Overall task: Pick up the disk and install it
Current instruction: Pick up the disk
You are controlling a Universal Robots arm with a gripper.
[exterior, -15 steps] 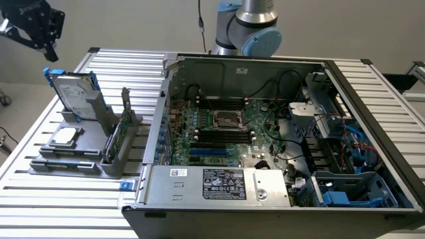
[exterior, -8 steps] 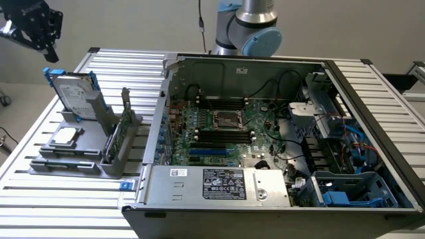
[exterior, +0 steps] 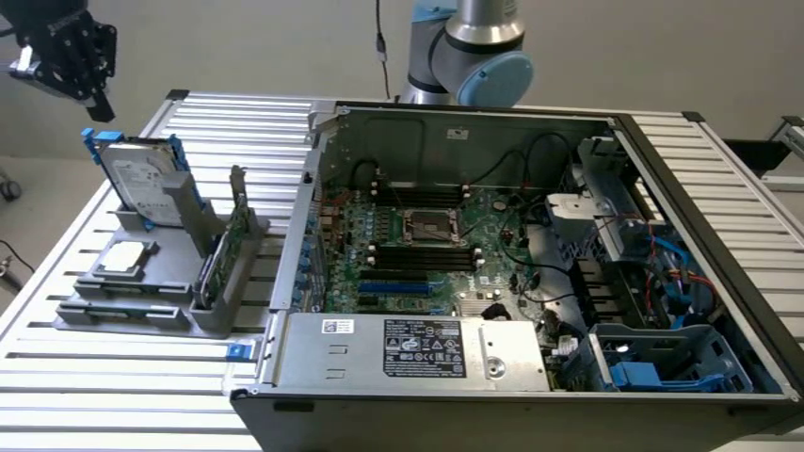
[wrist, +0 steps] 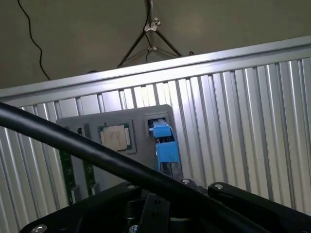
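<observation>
The disk point(exterior: 142, 181) is a silver hard drive with a white label in a blue carrier. It stands upright in the grey holder point(exterior: 151, 306) on the exterior view's left. My gripper point(exterior: 101, 106) hangs above and slightly left of it, apart from it, shut and holding nothing. From the wrist camera the disk's blue carrier edge point(wrist: 164, 144) shows end-on in the holder point(wrist: 87, 121), beyond the gripper's black housing point(wrist: 160, 211).
The holder also carries a small square silver chip point(exterior: 122, 256) point(wrist: 115, 137) and a thin green circuit card point(exterior: 226, 240). An open computer case point(exterior: 528, 273) with its motherboard exposed fills the middle and right of the slatted metal table point(exterior: 75, 377). A black cable point(wrist: 97, 155) crosses the wrist view.
</observation>
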